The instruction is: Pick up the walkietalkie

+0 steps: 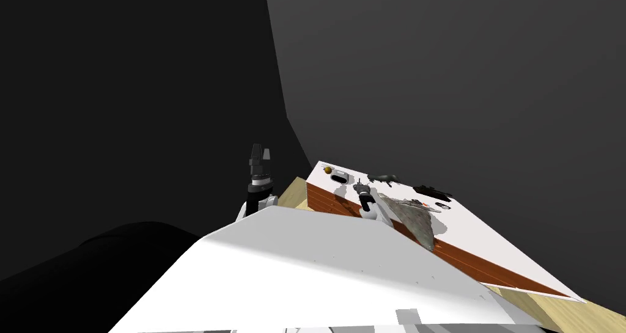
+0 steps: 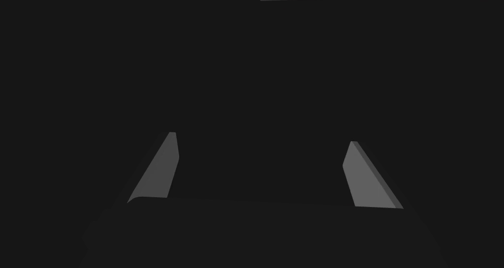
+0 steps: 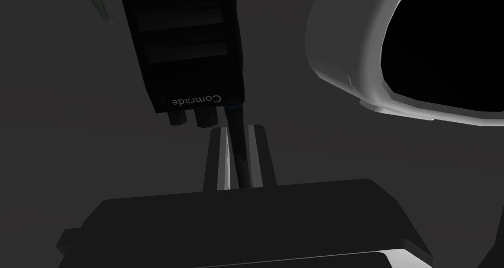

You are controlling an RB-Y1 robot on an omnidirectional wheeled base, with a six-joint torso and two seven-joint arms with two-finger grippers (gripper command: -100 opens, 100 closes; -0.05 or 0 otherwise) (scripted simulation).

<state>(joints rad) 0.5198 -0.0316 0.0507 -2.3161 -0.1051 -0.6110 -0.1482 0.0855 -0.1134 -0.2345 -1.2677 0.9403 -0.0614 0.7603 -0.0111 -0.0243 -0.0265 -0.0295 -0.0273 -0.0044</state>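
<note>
Left gripper [image 2: 261, 137] raised just beside the white-topped, wood-sided table [image 1: 489, 250], fingers spread wide. Right gripper [image 3: 241, 130] over the table, fingers pinching the thin antenna of the black boxy walkie-talkie [image 3: 187, 48], near a white rounded shell [image 3: 344, 58]

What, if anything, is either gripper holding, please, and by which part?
The right gripper is shut on the black walkie-talkie, pinching its thin antenna. The left gripper is open and empty.
</note>
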